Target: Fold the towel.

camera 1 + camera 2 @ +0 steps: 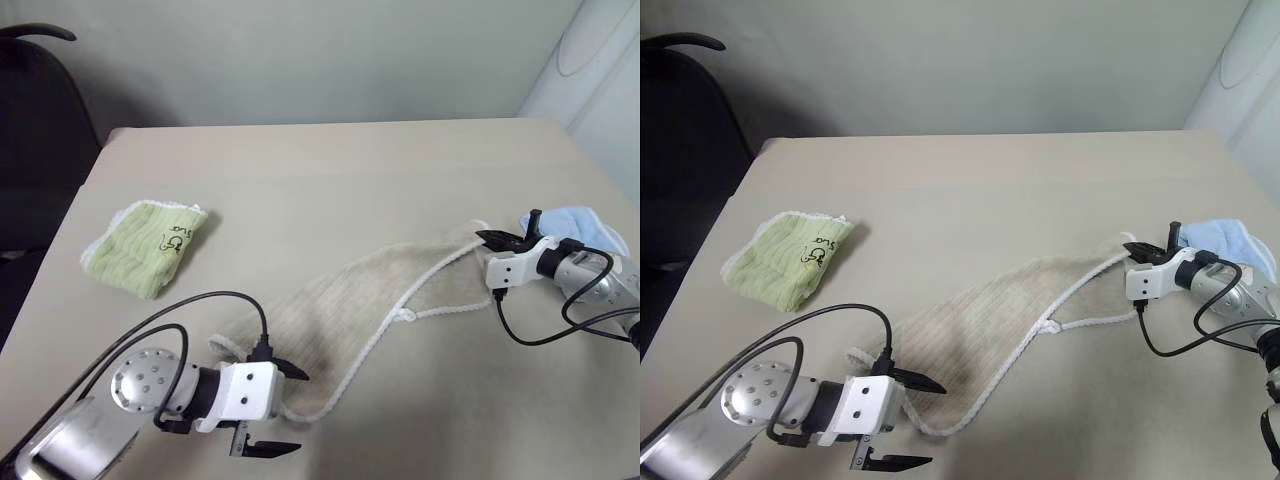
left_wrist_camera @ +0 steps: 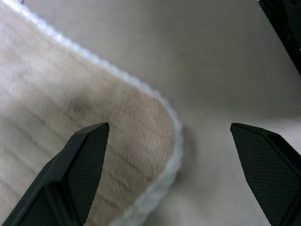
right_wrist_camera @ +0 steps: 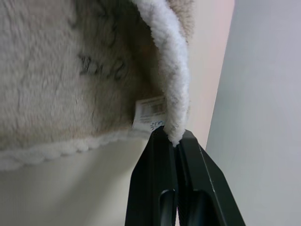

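My right pincer (image 1: 497, 238) is clamped on the white edging of the towel (image 1: 340, 315), lifting that corner at about three o'clock on the bench (image 1: 330, 175). From there the towel trails across to seven o'clock, where my left pincer (image 1: 285, 410) hangs wide apart over its rounded corner, holding nothing. A green striped cloth (image 1: 148, 245) lies at nine o'clock, and a light blue cloth (image 1: 590, 228) sits just behind my right pincer.

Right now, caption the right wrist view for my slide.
Right hand pinching the white edge of the beige towel.
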`<state>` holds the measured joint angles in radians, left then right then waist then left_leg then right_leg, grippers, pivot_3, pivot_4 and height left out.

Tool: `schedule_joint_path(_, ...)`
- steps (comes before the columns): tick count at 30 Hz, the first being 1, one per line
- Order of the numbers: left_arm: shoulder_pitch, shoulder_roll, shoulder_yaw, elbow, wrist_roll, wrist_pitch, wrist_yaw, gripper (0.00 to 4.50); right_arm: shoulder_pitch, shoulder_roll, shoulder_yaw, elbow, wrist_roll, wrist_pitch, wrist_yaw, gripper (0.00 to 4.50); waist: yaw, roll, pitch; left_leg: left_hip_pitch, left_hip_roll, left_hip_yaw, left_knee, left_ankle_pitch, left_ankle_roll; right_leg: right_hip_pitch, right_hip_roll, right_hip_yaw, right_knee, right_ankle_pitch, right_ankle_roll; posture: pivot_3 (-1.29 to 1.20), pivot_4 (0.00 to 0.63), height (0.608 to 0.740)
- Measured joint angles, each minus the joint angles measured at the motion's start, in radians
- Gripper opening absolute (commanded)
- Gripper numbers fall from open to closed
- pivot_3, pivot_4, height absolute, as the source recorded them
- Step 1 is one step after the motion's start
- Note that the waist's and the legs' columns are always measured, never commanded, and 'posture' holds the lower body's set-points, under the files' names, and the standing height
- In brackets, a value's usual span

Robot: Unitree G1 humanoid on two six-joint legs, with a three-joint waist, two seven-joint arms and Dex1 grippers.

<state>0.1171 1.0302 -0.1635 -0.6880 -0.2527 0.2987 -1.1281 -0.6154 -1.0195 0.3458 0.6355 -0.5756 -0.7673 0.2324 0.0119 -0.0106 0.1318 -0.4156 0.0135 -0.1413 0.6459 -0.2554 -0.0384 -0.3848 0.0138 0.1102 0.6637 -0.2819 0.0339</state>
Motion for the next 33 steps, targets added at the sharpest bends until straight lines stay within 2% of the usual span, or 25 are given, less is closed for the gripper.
schedule_joint_path(5,-0.024,-0.031,-0.103,0.060,0.122,-0.076,0.005,4.50,0.081,-0.006,-0.049,-0.114,0.039,0.036,0.051,0.02,-0.003,0.000,0.000,0.000,0.000,0.000,0.000,0.000,0.000,0.000,0.000,0.000,0.000,0.000,0.000,0.00,0.150,0.740)
schedule_joint_path(8,-0.026,-0.031,-0.116,0.064,0.150,-0.110,0.002,3.88,0.113,-0.007,-0.076,-0.159,0.048,0.057,0.065,0.00,-0.002,0.001,-0.001,0.000,0.000,0.000,0.000,0.000,0.000,0.001,0.000,0.000,0.000,0.000,0.001,0.00,0.150,0.740)
schedule_joint_path(19,-0.031,-0.058,-0.134,0.105,0.174,-0.177,0.019,0.12,0.172,-0.007,-0.135,-0.215,0.063,0.093,0.091,0.00,-0.003,0.009,-0.006,0.002,0.000,0.000,0.001,0.000,0.000,0.003,0.000,0.001,-0.001,0.000,0.001,0.00,0.150,0.740)
schedule_joint_path(27,-0.008,-0.061,-0.091,0.115,0.122,-0.142,0.025,0.02,0.166,-0.007,-0.138,-0.190,0.060,0.098,0.092,0.00,-0.005,0.009,-0.006,0.002,0.000,0.000,0.001,0.000,0.000,0.003,0.001,0.001,0.000,0.000,0.001,0.00,0.150,0.740)
schedule_joint_path(31,0.014,-0.076,0.018,0.116,0.023,-0.049,0.053,0.02,0.173,-0.014,-0.150,-0.183,0.066,0.098,0.093,0.00,-0.004,0.009,-0.006,0.002,0.000,0.000,0.001,0.000,0.000,0.003,0.001,0.001,0.000,0.000,0.001,0.00,0.150,0.740)
schedule_joint_path(33,0.001,-0.114,0.097,0.111,-0.083,0.038,0.081,0.02,0.180,-0.014,-0.180,-0.183,0.109,0.117,0.105,0.00,-0.003,0.009,-0.006,0.002,0.000,0.001,0.001,0.000,0.000,0.003,0.000,0.001,0.000,0.001,0.001,0.00,0.150,0.740)
